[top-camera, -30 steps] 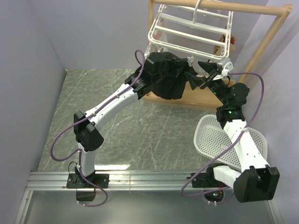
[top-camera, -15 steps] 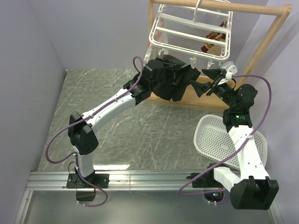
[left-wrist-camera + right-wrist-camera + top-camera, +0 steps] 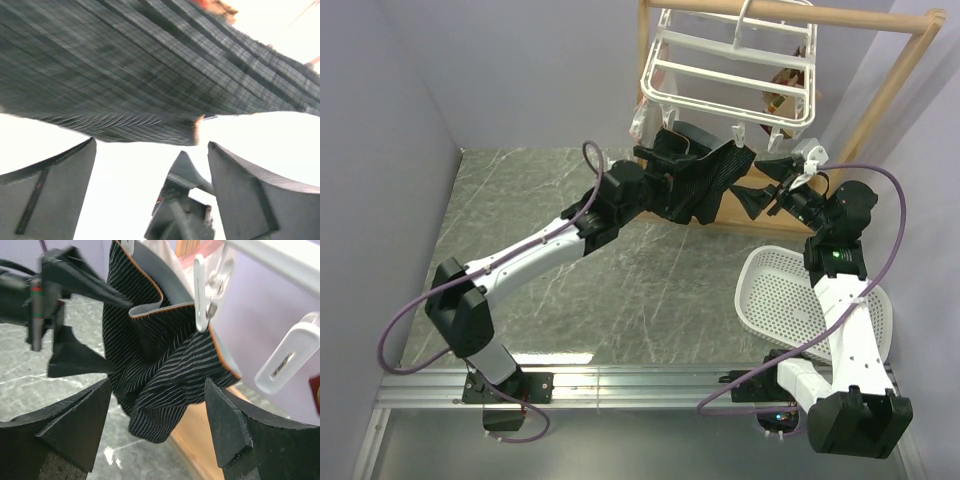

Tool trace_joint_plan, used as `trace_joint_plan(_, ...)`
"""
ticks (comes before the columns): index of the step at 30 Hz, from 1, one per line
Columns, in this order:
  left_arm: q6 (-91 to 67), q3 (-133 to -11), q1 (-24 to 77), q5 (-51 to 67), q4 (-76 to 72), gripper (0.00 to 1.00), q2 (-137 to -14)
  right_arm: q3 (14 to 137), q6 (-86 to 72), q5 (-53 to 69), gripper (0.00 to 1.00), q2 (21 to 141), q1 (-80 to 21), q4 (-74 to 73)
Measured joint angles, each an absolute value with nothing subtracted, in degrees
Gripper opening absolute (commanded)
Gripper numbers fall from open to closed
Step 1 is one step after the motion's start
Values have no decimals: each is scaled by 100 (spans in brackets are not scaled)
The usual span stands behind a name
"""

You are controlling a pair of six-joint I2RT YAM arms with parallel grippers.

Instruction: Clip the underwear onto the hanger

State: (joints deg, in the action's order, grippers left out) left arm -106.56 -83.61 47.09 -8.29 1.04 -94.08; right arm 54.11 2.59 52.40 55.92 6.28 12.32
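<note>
**Fig. Garment at the rack, both end effectors apart.** The underwear, black fine-striped soft fabric with thin orange trim along a grey-lined waistband, hangs bunched below the near edge of the hanger, a white plastic rectangular rack of parallel bars. A small white plastic clip overlaps the waistband (whether it actually grips the fabric cannot be told). A second white clip hangs free just to its right.

The left gripper is spread wide. The fabric lies beyond its fingertips and nothing is clamped between them. In the right wrist view one tip touches the cloth near the waistband.

The right gripper is likewise wide apart and empty, facing the garment from the other side.

A white perforated oval basket rests on the grey marbled table near the light wooden frame.
</note>
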Motion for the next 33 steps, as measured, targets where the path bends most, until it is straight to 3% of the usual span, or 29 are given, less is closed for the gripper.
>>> trace_joint_plan(9,-8960,-6565,4637,-884,-154,99,-7942,5457,353,5275,85,5199,794,384)
trace_joint_plan(13,-7894,-6189,4071,-504,34,99,-7319,5610,438,5155,89,5015,823,-311)
trace_joint_plan(16,-6696,-6560,3035,185,663,99,-7295,5806,528,4969,93,4950,829,-943)
trace_joint_plan(22,-4270,-8460,982,1472,2346,99,-8208,6139,674,4388,97,4908,856,-2248)
trace_joint_plan(27,-2709,-9725,148,1876,3658,99,-9177,6160,694,3806,99,4987,1037,-3096)
trace_joint_plan(33,-1608,-8256,-309,1946,3955,99,-8917,5892,609,3240,100,5096,1358,-3454)
